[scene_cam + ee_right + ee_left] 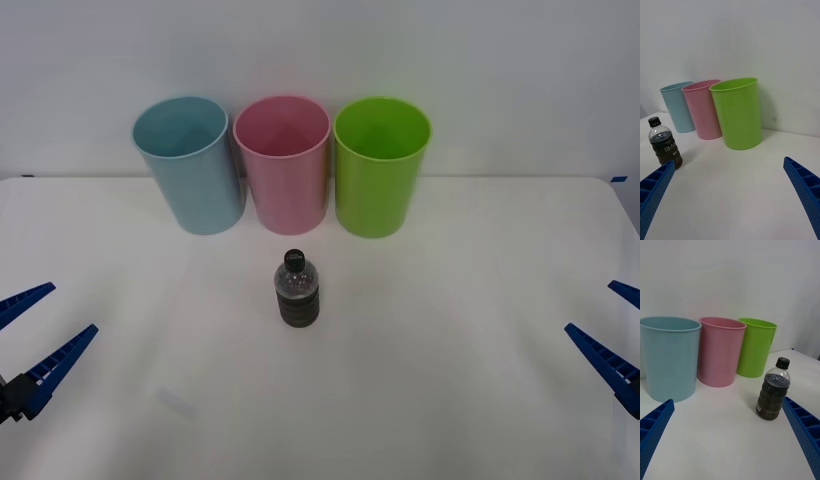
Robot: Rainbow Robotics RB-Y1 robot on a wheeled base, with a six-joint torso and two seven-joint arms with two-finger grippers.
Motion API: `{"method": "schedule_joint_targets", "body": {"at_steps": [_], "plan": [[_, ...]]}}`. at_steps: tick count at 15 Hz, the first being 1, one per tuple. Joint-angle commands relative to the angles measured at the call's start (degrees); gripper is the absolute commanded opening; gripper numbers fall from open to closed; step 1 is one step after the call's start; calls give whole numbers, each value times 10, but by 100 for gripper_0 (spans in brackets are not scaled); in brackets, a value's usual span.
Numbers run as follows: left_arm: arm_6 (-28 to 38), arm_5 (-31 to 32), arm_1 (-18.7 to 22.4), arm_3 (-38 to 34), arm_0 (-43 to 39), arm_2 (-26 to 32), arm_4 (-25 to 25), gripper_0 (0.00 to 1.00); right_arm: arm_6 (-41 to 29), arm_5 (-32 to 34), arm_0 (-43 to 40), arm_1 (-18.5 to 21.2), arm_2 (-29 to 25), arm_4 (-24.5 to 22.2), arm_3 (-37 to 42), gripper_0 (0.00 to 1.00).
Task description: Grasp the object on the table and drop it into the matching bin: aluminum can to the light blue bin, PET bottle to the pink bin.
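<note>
Standing upright mid-bench on the wide white bench (450,380) before the tall pink plastic bin (285,165), the small clear black-capped plastic bottle (297,290) wants one wide-open, empty gripper, left gripper (35,335) or right gripper (615,335), closing squarely around its ribbed lower half.

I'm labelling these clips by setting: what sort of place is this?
Probably a lab test bench for sorting trials: a bare white table against a plain wall, three bins in a row (light blue bin, pink bin, lime green bin) and one PET bottle standing before them.
</note>
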State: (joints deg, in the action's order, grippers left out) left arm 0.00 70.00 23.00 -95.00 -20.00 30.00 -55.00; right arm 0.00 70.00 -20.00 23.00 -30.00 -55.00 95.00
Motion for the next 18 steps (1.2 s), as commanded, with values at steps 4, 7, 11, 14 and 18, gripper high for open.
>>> {"method": "schedule_joint_targets", "body": {"at_steps": [4,7,11,14,18], "plan": [[0,0,0,0,0,0,0,100,-4,-3,-2,8,0,-22,12,100],[0,0,0,0,0,0,0,100,1,-7,-6,16,14,-21,18,100],[0,0,0,0,0,0,0,100,9,-7,-1,31,53,-21,-2,100],[0,0,0,0,0,0,0,100,22,-6,15,32,86,-20,-30,100],[0,0,0,0,0,0,0,100,45,-9,35,31,131,-14,-61,100]]}}
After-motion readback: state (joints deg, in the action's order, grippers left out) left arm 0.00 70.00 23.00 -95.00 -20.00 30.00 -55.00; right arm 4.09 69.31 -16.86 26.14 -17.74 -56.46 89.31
